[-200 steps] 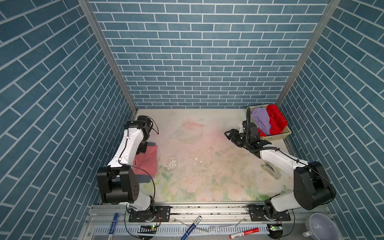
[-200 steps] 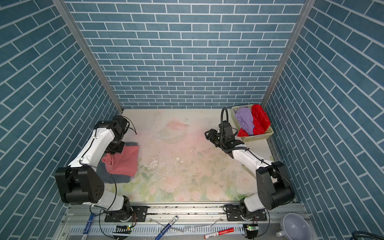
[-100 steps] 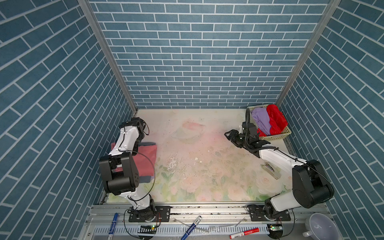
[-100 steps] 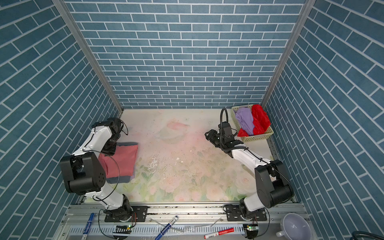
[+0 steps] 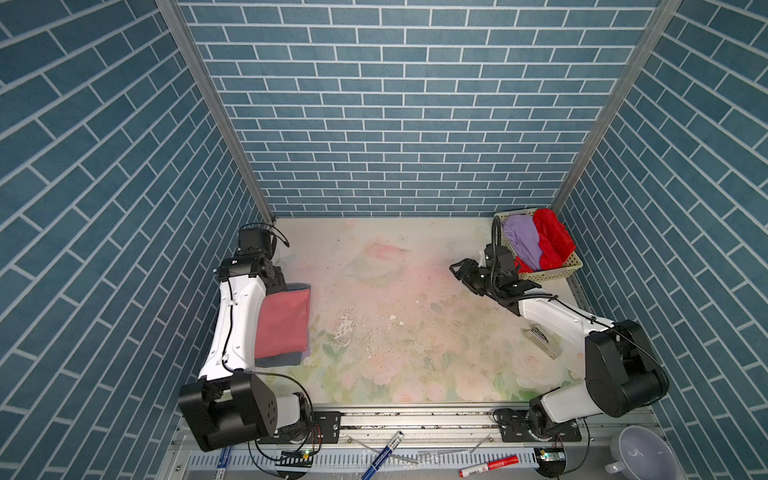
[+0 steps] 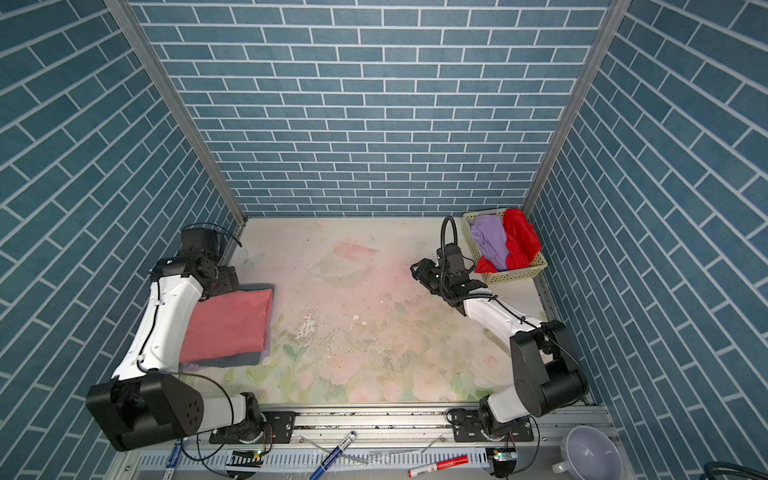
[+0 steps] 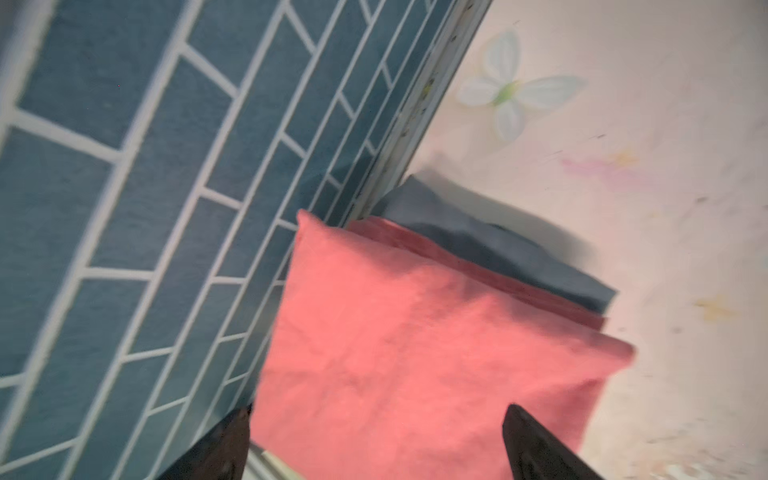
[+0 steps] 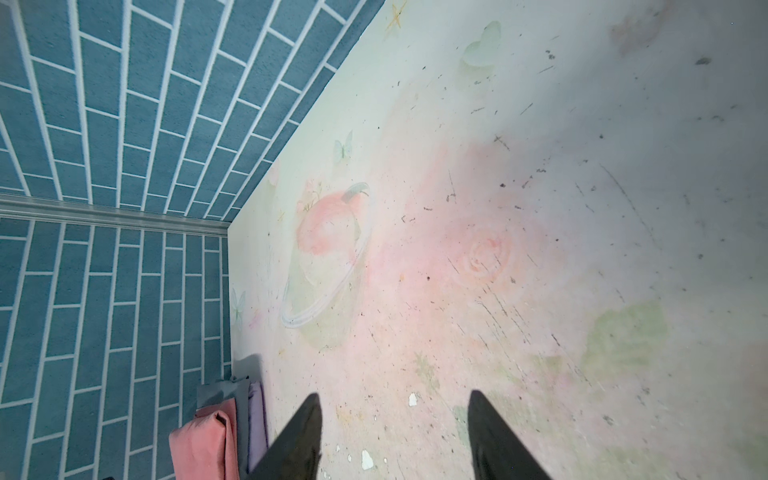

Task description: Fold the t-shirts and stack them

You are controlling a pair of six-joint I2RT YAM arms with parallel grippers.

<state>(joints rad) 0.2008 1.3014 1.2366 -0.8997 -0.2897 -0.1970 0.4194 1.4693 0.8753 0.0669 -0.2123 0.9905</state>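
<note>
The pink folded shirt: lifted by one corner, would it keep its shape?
Probably not: the pink shirt is soft, rumpled cloth, so it would likely droop and unfold. Pushed, it may slide on the grey shirt beneath.

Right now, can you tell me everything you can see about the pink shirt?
The salmon pink shirt is soft plain cloth, folded into a slightly puffy rectangle. It lies flat at the left side of the table by the brick wall, on a folded slate grey shirt whose edges peek out. A lavender sliver shows lower in the pile. The left arm hides its wall-side edge in both top views. The left gripper hangs open over one end; touching is unclear.
</note>
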